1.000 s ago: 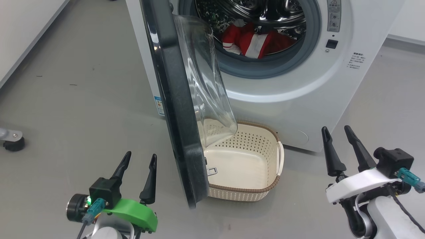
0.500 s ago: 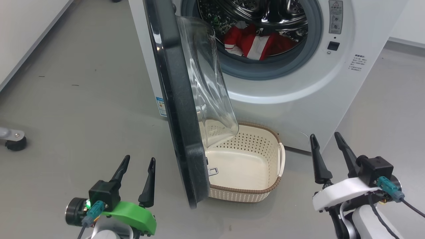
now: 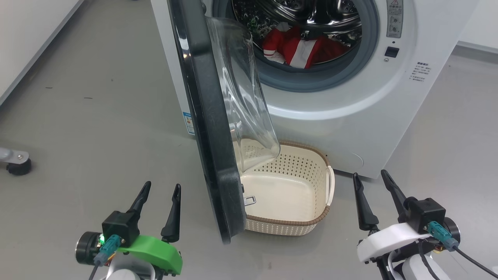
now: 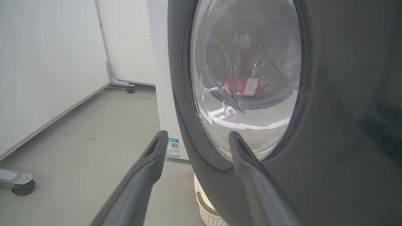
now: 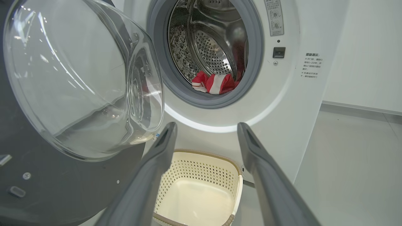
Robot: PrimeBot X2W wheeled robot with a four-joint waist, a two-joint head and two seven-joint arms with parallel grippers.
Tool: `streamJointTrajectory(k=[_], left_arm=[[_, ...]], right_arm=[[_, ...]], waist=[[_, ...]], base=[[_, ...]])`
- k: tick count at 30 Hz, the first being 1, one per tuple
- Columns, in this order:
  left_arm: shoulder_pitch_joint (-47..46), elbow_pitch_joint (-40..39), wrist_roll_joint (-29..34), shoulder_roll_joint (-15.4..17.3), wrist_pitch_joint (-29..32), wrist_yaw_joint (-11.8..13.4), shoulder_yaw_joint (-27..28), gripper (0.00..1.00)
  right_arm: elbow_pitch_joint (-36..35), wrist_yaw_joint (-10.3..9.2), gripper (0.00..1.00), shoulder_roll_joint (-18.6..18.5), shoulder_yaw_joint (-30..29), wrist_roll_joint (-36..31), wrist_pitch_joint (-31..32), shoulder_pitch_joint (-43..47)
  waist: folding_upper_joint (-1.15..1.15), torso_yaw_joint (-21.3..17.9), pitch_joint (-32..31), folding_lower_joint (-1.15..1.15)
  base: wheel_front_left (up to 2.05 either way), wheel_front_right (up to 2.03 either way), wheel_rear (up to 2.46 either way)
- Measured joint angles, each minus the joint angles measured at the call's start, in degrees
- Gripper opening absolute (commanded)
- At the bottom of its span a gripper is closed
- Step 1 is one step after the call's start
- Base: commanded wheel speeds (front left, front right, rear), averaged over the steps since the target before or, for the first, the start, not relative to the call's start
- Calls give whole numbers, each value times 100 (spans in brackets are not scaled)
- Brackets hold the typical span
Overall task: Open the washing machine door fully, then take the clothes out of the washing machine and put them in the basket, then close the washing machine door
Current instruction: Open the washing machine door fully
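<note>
Washing machine door (image 3: pixel 206 116) is partly open, swung out toward the robot and edge-on to the head cam, glass bowl (image 3: pixel 243 97) bulging to the machine side. Its lower edge hangs over the left part of the basket (image 3: pixel 290 224). Washing machine (image 3: pixel 350 116) sits at top centre w/ the drum (image 5: pixel 216 47) exposed. Clothes (image 3: pixel 301 48) are inside, a red/white heap at the drum bottom just behind the grey gasket (image 3: pixel 311 81); also visible thru the glass in the left wrist view. Basket is on the floor (image 3: pixel 97 116) right in front of the machine, below the opening, bare cream bottom showing. Left gripper (image 3: pixel 162 184) is at lower left, on the outer side of the door, near it but apart in the head view; fingers spread wide, nothing btwn them. Right gripper (image 3: pixel 369 174) is at lower right, just right of the basket, aimed at the machine front; fingers also spread wide, holding nothing. Blue sticker (image 3: pixel 188 122) is on the machine's left side panel. Caster wheel (image 3: pixel 17 167) at far left, well apart from everything.
</note>
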Motion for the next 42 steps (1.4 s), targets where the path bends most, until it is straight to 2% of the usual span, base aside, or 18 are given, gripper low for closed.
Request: streamJointTrajectory(k=[18, 19, 20, 21, 22, 32, 42], left_arm=[[1, 0, 0, 0, 25, 9, -11, 99], [1, 1, 0, 0, 25, 26, -13, 72], [2, 1, 0, 0, 33, 49, -16, 33], [2, 4, 0, 0, 44, 51, -18, 9], [3, 7, 0, 0, 44, 51, -21, 0], [5, -66, -9, 0, 59, 51, -15, 0], [-19, -688, 31, 1, -65, 51, 37, 0]], right_arm=[[32, 65, 100, 170, -236, -403, 0, 46], [36, 73, 100, 171, -253, -431, 0, 62], [42, 90, 100, 172, -270, -432, 0, 81], [58, 115, 100, 172, -280, -433, 0, 97], [74, 116, 100, 176, -289, -434, 0, 112], [91, 169, 100, 231, -422, -565, 0, 134], [91, 216, 100, 274, -544, -642, -1, 135]], waist=[[0, 33, 2, 0], [0, 35, 2, 0], [0, 37, 2, 0], [0, 39, 1, 0], [0, 41, 0, 0], [0, 62, -14, 0], [0, 102, -1, 0]], base=[[0, 0, 0], [0, 0, 0], [0, 0, 0], [0, 0, 0], [0, 0, 0], [0, 0, 0], [0, 0, 0]])
